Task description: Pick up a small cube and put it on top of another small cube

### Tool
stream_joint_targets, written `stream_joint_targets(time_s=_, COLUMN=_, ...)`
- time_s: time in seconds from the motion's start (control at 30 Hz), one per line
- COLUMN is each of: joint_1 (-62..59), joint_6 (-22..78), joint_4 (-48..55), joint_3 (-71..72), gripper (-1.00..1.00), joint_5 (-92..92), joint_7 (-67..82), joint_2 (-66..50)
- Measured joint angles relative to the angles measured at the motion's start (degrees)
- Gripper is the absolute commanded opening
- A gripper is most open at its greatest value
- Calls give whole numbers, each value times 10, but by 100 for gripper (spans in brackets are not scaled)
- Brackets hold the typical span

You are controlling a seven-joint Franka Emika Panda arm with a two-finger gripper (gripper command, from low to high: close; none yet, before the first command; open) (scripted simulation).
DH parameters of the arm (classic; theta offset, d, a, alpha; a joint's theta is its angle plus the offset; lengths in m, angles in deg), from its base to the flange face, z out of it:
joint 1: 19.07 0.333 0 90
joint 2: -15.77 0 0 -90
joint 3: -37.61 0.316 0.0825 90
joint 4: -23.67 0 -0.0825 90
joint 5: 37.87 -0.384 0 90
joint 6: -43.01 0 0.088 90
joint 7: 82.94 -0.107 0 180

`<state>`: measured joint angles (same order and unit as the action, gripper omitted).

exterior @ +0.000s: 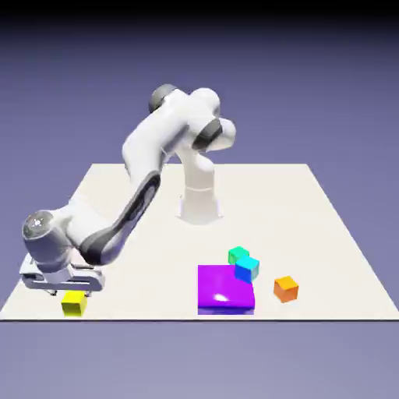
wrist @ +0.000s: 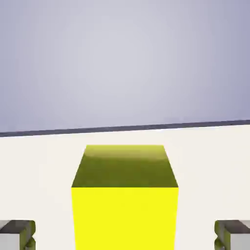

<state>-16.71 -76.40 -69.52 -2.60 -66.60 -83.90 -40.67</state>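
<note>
The small yellow cube (exterior: 73, 303) rests on the table near the front corner at the exterior view's left. My gripper (exterior: 72, 294) is lowered right over it. In the hand view the yellow cube (wrist: 124, 195) fills the space between the two grey fingertips (wrist: 17, 234), with a strip of table showing on each side, so the jaws are open and not touching it. The small orange cube (exterior: 286, 288) sits far off toward the exterior view's right, apart from the gripper.
A large purple block (exterior: 225, 288) lies left of the orange cube. A cyan cube (exterior: 247, 268) and a green-teal cube (exterior: 238, 254) sit at its back right corner. The table's front edge (exterior: 156, 317) runs just below the yellow cube.
</note>
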Motion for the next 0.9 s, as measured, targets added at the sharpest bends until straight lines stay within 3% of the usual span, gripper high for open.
stream_joint_targets(time_s=0.13, joint_1=19, joint_6=67, joint_4=18, joint_3=-26, gripper=-100, joint_5=34, joint_7=-11, joint_2=53)
stream_joint_targets(time_s=0.8, joint_1=356, joint_6=-172, joint_4=-354, joint_3=348, gripper=-100, joint_5=533, joint_7=140, joint_2=410)
stream_joint_targets(time_s=0.9, joint_1=360, joint_6=-231, joint_4=-362, joint_3=343, gripper=-100, joint_5=565, joint_7=126, joint_2=365)
